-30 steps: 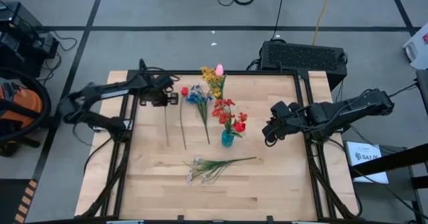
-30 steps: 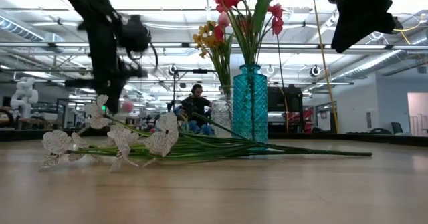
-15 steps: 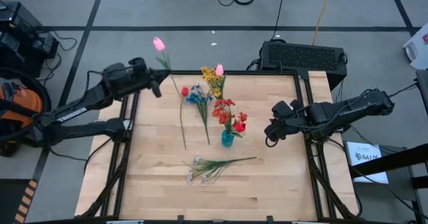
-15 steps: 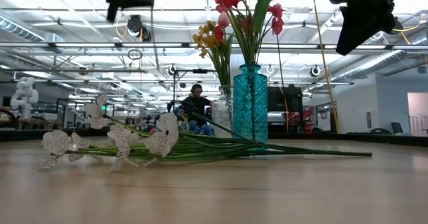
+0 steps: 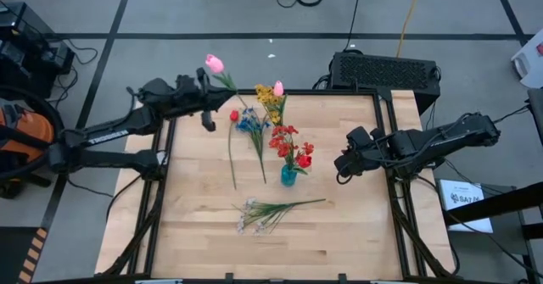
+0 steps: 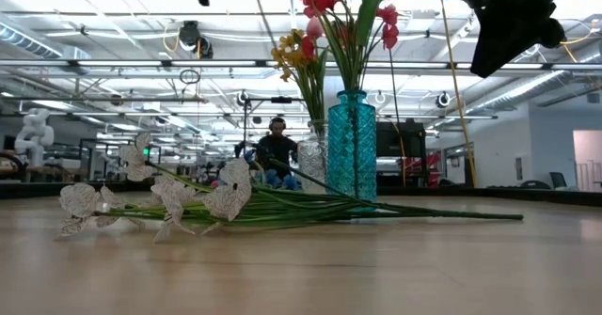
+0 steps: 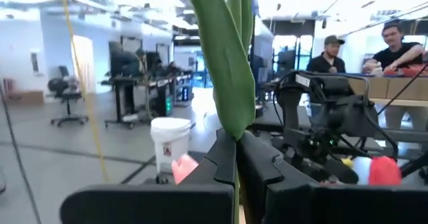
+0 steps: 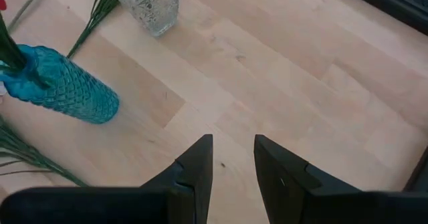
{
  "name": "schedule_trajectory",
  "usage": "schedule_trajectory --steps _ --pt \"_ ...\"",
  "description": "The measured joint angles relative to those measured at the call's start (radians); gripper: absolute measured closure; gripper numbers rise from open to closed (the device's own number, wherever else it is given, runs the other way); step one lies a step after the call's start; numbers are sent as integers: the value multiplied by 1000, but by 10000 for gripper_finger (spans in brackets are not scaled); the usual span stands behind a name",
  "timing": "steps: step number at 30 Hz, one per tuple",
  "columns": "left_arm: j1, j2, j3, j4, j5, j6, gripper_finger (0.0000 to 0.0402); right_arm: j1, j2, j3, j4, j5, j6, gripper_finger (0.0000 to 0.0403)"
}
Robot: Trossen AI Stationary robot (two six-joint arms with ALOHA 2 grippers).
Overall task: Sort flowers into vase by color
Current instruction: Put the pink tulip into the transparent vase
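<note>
Pink tulip [image 5: 214, 64]: held aloft by its green stem [image 7: 235, 177] in the left tool [image 5: 204, 103], whose fingers [image 7: 221, 160] are closed on that stem, above the far left corner of the bench [image 5: 195, 233]. In the left wrist view a broad green leaf [image 7: 217, 57] is seen rising from between the fingers. The bloom is seen beyond the far edge of the bench in the high view.

Blue vase [image 5: 288, 175]: set upright near the middle of the bench, with a red spray [image 5: 290, 144] in it. Clear vase [image 8: 148, 7]: set just behind the blue one, with a yellow spray [image 5: 269, 97] and a second pink tulip [image 5: 278, 88] in it.

Red tulip [image 5: 234, 115] and blue spray [image 5: 249, 123]: laid flat side by side, left of the vases, stems pointing toward the near edge.

White spray [image 5: 259, 214]: laid flat in front of the blue vase, blooms to the left.

Right tool [image 5: 341, 167]: held above the right side of the bench, its fingers [image 8: 194, 167] parted with nothing between them.
</note>
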Motion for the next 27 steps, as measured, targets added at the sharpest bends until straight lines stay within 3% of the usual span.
schedule_trajectory --steps 3,8,17,27 --pt "7 71 0 86 16 25 400 0 0 0 -6 9 0 300" --pt "56 161 0 146 210 -9 400 0 0 0 -12 23 59 300" --pt "120 267 0 227 378 -27 401 0 0 0 -13 24 102 300" --pt "119 396 0 401 459 -3 401 0 0 0 -13 24 102 300"
